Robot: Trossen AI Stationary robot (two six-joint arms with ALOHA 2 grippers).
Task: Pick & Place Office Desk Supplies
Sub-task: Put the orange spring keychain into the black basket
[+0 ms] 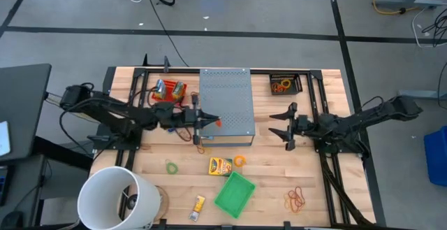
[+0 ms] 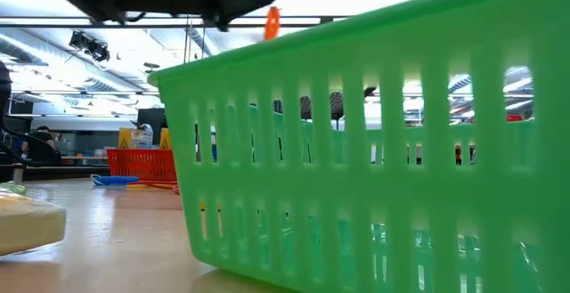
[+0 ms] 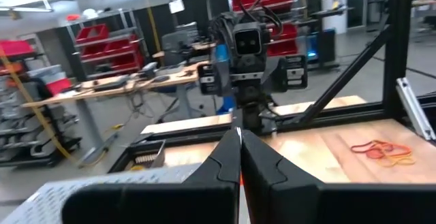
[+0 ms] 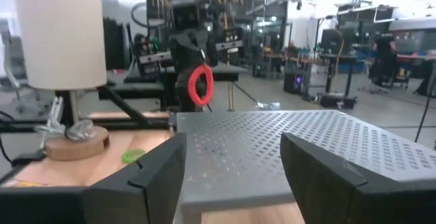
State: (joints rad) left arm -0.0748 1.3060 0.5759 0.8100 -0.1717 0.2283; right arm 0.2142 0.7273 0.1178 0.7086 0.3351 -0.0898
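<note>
Left end effector (image 1: 209,122) pinches red rubber-band loop (image 4: 201,85), hanging vertically.

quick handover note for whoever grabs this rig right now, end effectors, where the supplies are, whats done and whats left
Left end effector: shut on a red rubber band, held over the grey perforated box.
Right end effector: open, empty, at the box's right edge.
Supplies: green band, orange band and yellow packet lie loose on the table; a pile of bands sits front right.
Done: the red band is lifted.
Left: placing it and collecting the loose items; the green basket looks empty.
</note>
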